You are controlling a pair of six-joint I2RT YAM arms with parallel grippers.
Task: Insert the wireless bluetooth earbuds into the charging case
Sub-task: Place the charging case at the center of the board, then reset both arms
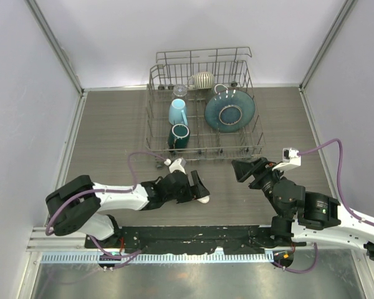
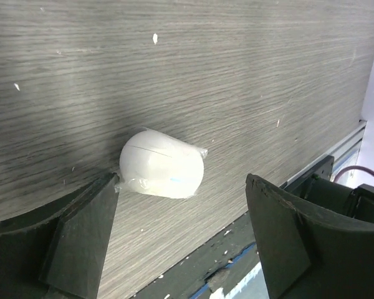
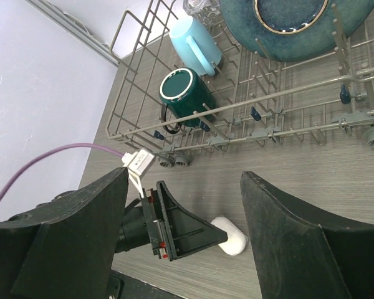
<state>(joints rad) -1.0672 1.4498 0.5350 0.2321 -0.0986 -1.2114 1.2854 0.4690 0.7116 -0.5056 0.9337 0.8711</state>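
Note:
The white charging case (image 2: 162,165) lies shut on the wood-grain table, a thin seam running across its top. My left gripper (image 2: 182,187) stands open over it: one finger tip reaches the case's end, and the other finger (image 2: 287,230) is well clear. From above, the case (image 1: 204,199) shows just past the left gripper (image 1: 198,189). My right gripper (image 1: 244,169) hovers open and empty to the right. In its wrist view the case (image 3: 232,237) sits low between its fingers, beside the left arm's finger (image 3: 187,230). The earbuds are out of view.
A wire dish rack (image 1: 151,118) stands at the back with a light blue mug (image 1: 178,112), a dark green mug (image 1: 179,135), a teal plate (image 1: 229,110), a glass (image 1: 180,91) and a striped pot (image 1: 203,80). The table's near edge and black mounting rail (image 2: 224,261) lie just in front of the case.

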